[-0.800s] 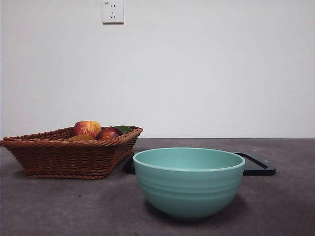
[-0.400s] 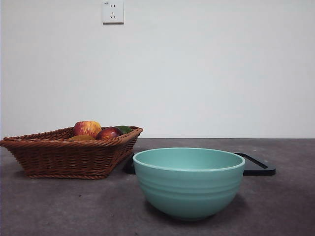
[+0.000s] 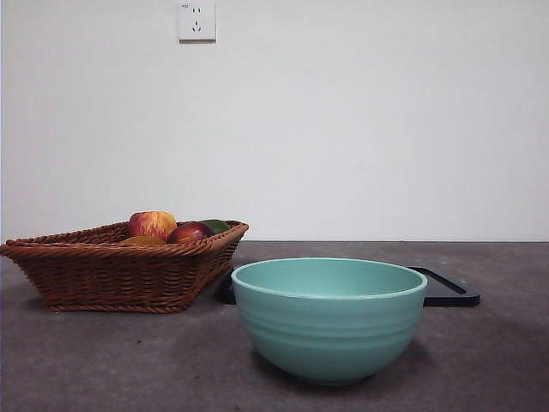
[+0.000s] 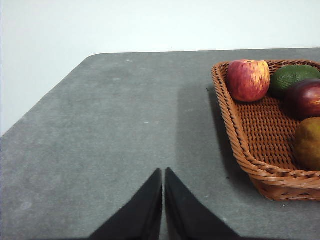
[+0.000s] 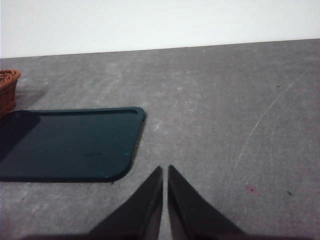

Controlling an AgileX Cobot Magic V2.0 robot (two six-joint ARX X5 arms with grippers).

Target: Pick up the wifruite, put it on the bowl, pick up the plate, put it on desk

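We saw the wifruite (image 4: 307, 143) lying in the wicker basket (image 3: 120, 273), beside a dark red fruit (image 4: 304, 98), a green fruit (image 4: 292, 76) and a streaked apple (image 4: 248, 80). The basket stood toward one end of the tabletop (image 3: 103, 360), near its back edge. The teal bowl (image 3: 329, 318) stood empty nearer the front edge, with a dark flat tray (image 5: 65, 145) behind it. Our left gripper (image 4: 163, 175) hung over bare tabletop beside the basket, fingers clenched together on nothing. Our right gripper (image 5: 165, 172) hung near the tray's corner, fingers likewise pressed together, grasping nothing.
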